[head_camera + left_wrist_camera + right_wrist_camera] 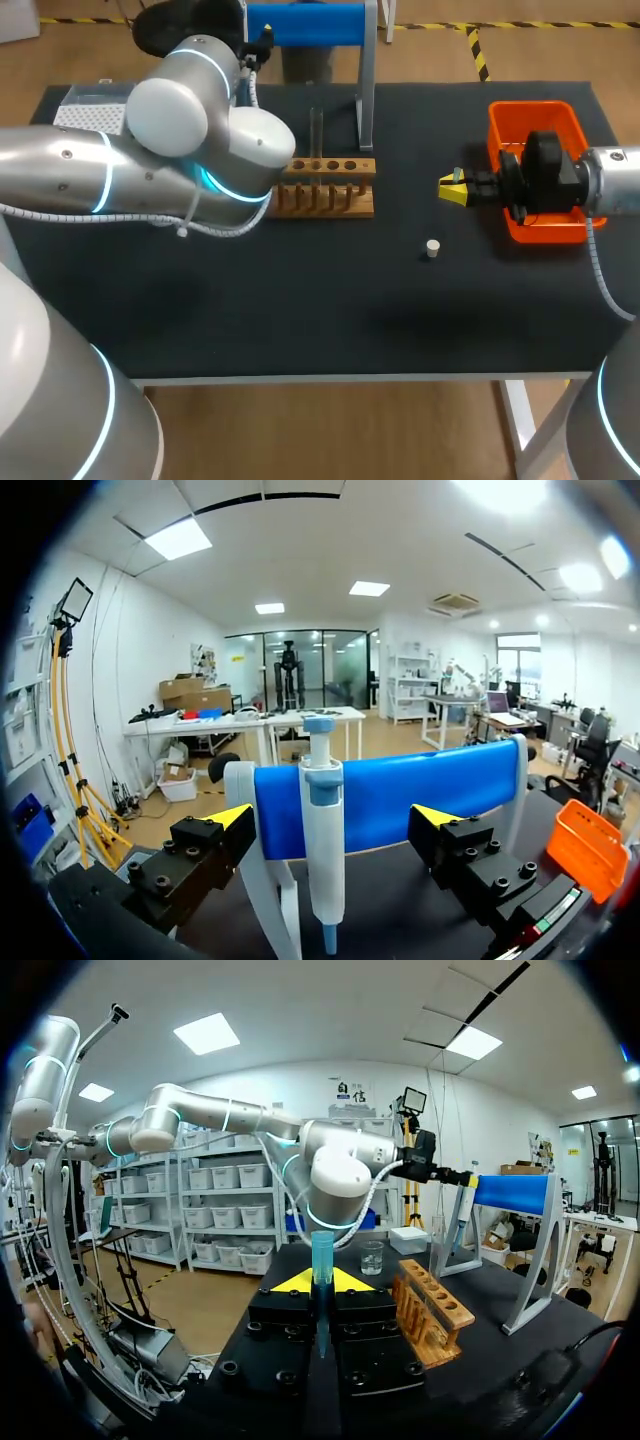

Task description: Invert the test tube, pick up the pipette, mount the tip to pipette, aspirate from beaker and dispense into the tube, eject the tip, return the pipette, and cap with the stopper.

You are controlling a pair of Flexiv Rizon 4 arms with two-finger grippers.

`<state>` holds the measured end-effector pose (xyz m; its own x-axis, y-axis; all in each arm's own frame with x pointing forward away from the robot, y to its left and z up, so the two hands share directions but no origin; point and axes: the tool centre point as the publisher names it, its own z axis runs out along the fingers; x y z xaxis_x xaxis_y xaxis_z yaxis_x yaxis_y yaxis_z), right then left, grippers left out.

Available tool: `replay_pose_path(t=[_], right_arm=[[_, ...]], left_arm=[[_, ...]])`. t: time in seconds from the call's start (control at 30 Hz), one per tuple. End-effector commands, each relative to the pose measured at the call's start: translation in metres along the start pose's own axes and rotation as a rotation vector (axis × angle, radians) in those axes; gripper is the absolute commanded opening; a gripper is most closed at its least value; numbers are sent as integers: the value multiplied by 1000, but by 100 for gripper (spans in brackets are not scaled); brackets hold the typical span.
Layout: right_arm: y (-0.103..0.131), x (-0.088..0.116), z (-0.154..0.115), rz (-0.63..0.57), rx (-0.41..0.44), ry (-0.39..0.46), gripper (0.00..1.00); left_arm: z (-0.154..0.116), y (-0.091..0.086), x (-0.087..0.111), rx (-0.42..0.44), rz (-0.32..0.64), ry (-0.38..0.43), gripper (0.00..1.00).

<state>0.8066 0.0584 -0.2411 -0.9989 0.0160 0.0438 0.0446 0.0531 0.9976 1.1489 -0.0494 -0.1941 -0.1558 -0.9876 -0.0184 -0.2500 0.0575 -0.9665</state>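
Left gripper (333, 818): fingers spread wide, nothing gripped. The pipette (322, 830) hangs upright on the blue stand (420, 795), roughly midway between the two yellow tips and touched by neither.

The step in hand is judged to be the pick-up of the pipette. For a sound grasp, the fingers are best centred on the white body below the blue collar. They are then advanced until the body lies fully between the pads and closed squarely from both sides. The pipette is to be lifted clear of the stand's bar before any pull-back, so that the stand is not dragged.

Left arm (160, 160): it enters from the left and its elbow is bulked over the table's (300, 320) rear left. The wrist is stretched to the back edge, with the gripper held level and facing the stand.

Right gripper (320, 1282): closed on a slender blue pipette tip (322, 1255), which is held crosswise to the fingers. The right arm lies level, over the orange bin (530, 105) and well apart from the wooden rack (328, 185).

The test tube (316, 128) stands in the rack. The stopper (432, 248) lies alone on the table. The beaker (372, 1257) is seen beyond the rack.
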Motion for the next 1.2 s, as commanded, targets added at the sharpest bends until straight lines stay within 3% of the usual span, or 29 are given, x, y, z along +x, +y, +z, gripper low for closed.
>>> replay_pose_path(t=[0.03, 0.13, 0.23, 0.3, 0.53, 0.67, 0.77, 0.87, 1.2], right_arm=[[1, 1, -1, 0, 3, -1, 0], [1, 1, -1, 0, 3, -1, 0], [1, 1, -1, 0, 3, -1, 0], [1, 1, -1, 0, 3, -1, 0], [1, 1, -1, 0, 3, -1, 0], [1, 1, -1, 0, 3, -1, 0], [1, 1, -1, 0, 3, -1, 0], [1, 1, -1, 0, 3, -1, 0], [1, 1, -1, 0, 3, -1, 0]], left_arm=[[10, 1, 2, 3, 1, -5, 100], [13, 2, 1, -1, 1, -6, 100], [15, 3, 0, -3, -1, -7, 93], [16, 3, -1, -4, -1, -9, 76], [19, 5, -2, -11, -5, -15, 67], [21, 6, -2, -13, -7, -21, 68], [22, 6, -2, -15, -12, -32, 74], [22, 7, -1, -11, -21, -43, 64], [22, 8, -3, 2, -40, -68, 51]])
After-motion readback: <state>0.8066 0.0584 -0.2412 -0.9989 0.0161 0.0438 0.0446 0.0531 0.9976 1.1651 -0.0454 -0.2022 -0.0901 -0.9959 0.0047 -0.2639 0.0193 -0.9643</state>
